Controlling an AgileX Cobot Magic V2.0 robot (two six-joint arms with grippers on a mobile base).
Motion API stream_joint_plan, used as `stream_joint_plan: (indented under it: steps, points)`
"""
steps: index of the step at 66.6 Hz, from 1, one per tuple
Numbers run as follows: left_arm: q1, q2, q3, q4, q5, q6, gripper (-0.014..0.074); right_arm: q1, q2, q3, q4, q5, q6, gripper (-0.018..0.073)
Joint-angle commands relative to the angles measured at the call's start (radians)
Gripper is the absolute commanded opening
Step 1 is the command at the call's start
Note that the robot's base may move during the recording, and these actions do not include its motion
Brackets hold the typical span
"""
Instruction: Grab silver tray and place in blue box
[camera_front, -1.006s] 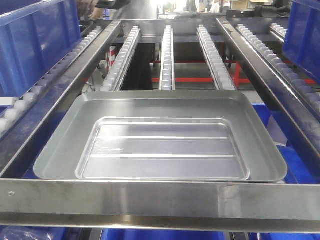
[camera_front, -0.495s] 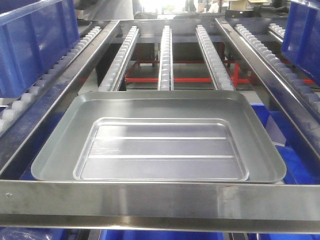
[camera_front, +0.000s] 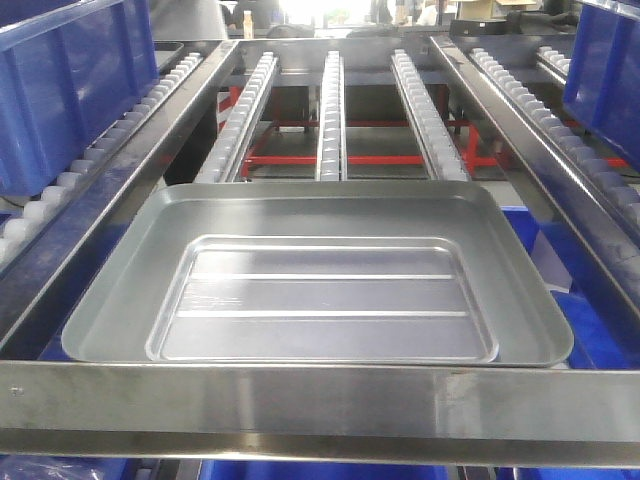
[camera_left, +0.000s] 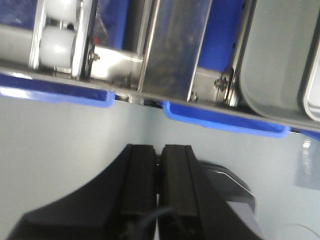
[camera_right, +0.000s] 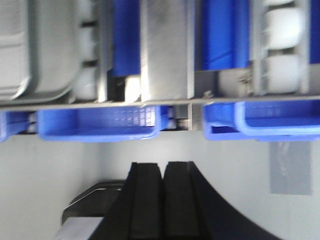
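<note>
Roller rack (camera_front: 425, 100): over the last sec the front view slid a bit. More of the red frame under the rails shows now, and the far end is brighter. That reads as my own viewpoint settling, not the load moving.

Blue box (camera_front: 70, 90) sits on the lane to the left and another blue crate (camera_front: 605, 70) on the lane to the right, both well apart from the tray. More blue plastic shows below the rack. I can't tell which is the drop target, prob one of the big ones.

Silver tray (camera_front: 320, 290): same spot as before, flat on the rollers, near edge just behind the steel front bar (camera_front: 320, 400), ridges running left-right. Its outline crept only slightly in frame, so no contact yet.

Left end effector (camera_left: 160, 150): closed on nothing, pads together, hanging below and outside the rack front, tray corner up and to the right in its view. Right end effector (camera_right: 162, 165): same, closed and empty, low, tray at the upper left of its view.

So the grab hasn't begun. Both need to open and come up to the tray rim.
</note>
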Motion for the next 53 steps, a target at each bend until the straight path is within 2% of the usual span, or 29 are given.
stream_joint_plan:
  steps: [1,8,15,20,32,36,40,53]
  points:
    - [-0.118,0.043,-0.082,0.135,-0.017,-0.188,-0.0003,0.030,0.035,-0.052,-0.056,-0.063,0.065,0.0083]
    - [-0.208,0.124,-0.157,0.118,-0.017,-0.208,-0.0003,0.107,0.093,-0.079,-0.063,-0.094,0.099,0.0083]
    - [-0.247,0.201,-0.225,0.100,-0.012,-0.208,-0.0003,0.179,0.169,-0.124,-0.082,-0.117,0.171,0.0083]
    - [-0.249,0.248,-0.268,0.085,-0.012,-0.208,-0.0003,0.230,0.231,-0.170,-0.158,-0.121,0.257,0.0083]
    - [-0.249,0.308,-0.346,0.084,-0.008,-0.208,-0.0007,0.359,0.388,-0.318,-0.468,-0.083,0.540,0.0083]
    - [-0.249,0.315,-0.357,0.084,-0.011,-0.208,-0.0007,0.393,0.438,-0.372,-0.531,-0.052,0.618,0.0083]
    - [-0.249,0.320,-0.362,0.084,-0.021,-0.208,-0.0007,0.424,0.483,-0.419,-0.544,-0.033,0.650,0.0083]
    - [-0.238,0.343,-0.362,0.087,-0.026,-0.204,-0.0007,0.509,0.622,-0.576,-0.512,0.040,0.647,0.0081]
